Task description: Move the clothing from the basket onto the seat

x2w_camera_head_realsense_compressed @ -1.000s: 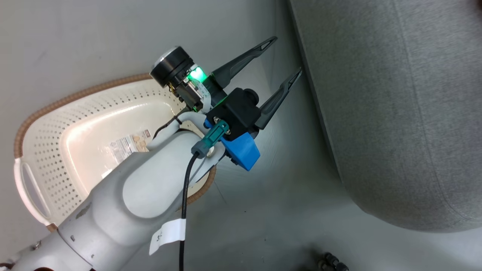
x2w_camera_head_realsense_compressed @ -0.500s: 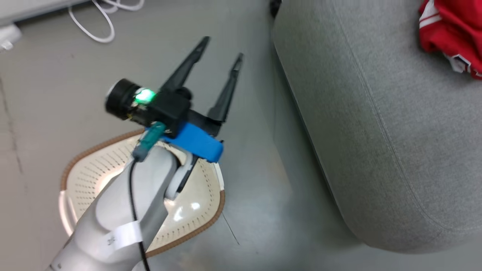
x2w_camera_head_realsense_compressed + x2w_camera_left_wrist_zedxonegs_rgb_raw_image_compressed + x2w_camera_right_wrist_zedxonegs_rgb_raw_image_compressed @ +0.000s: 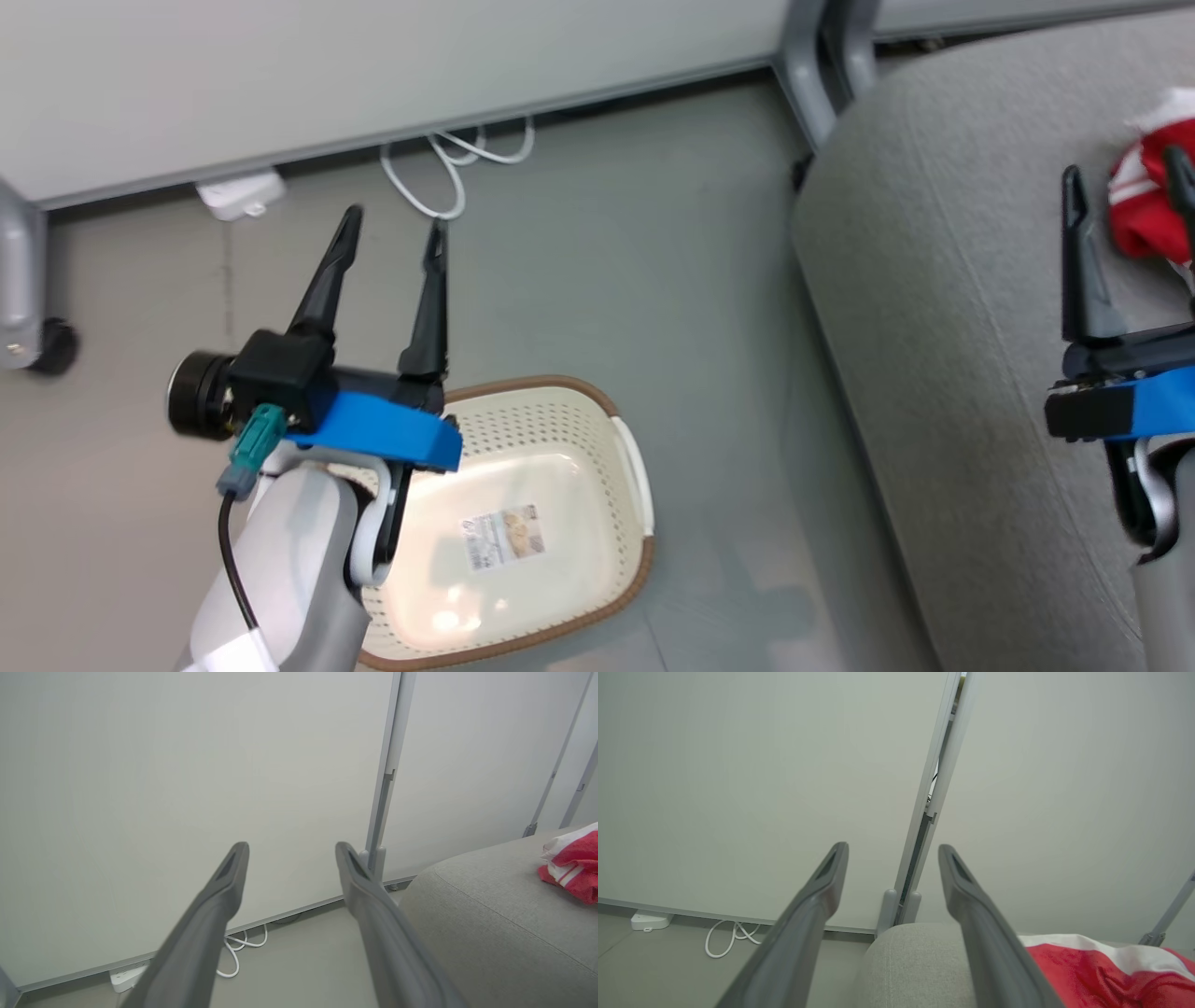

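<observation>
Left gripper (image 3: 394, 221): spread wide, nothing held. Sits over left end of basket (image 3: 560, 385) in head view, points up toward wall panel (image 3: 373, 75). From left wrist view: plain wall between the two fingers.

Right gripper (image 3: 1125, 166): also spread wide, nothing held. Hangs over seat (image 3: 934, 327) at right edge of head view, tips near clothing (image 3: 1144, 219) there. From right wrist view: red fabric below and right of right-hand finger, not between the two.

Basket: upright on floor (image 3: 607, 233), near seat's left side, not touching. Paper label (image 3: 504, 537) showing on its bottom.

Clothing: bunched red heap with white trim, on top of seat toward far right, well apart from basket.

Farther out: white cable (image 3: 448, 163) looped on floor at foot of wall panel, white power strip (image 3: 241, 194) just left of it, grey post (image 3: 808, 65) by seat's far corner, dark caster (image 3: 51, 345) at far left.
</observation>
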Motion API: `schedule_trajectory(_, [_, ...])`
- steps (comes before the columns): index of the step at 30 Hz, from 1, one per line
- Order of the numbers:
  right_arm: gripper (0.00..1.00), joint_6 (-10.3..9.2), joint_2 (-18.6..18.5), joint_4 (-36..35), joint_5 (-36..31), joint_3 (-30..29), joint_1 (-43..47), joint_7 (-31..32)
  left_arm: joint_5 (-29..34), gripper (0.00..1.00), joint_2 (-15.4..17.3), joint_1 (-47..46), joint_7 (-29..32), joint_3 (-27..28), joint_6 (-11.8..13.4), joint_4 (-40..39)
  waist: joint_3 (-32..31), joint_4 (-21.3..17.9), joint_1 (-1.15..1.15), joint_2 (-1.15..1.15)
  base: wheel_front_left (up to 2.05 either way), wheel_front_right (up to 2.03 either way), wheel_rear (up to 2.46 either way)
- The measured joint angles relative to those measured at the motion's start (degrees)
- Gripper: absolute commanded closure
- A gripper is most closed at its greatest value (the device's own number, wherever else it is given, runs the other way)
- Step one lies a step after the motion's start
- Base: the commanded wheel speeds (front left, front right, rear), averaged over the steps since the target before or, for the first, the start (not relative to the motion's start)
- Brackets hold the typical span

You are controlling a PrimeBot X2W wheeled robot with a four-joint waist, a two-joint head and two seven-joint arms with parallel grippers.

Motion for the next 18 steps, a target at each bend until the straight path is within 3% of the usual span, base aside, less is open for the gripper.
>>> schedule_trajectory(7, [0.0,0.01,2.1,0.4,0.6,3.3,3.6,0.0,2.5,0.0,-2.5,6.6,0.0,8.6,-2.0,1.3,-4.9,6.1,0.0,0.0,0.0,0.0,0.0])
schedule_trajectory(18, [0.0,0.0,6.5,2.7,1.5,4.5,11.3,0.0,5.9,0.0,-5.5,14.5,0.0,15.3,-5.1,2.7,-11.7,11.2,0.0,0.0,0.0,0.0,0.0])
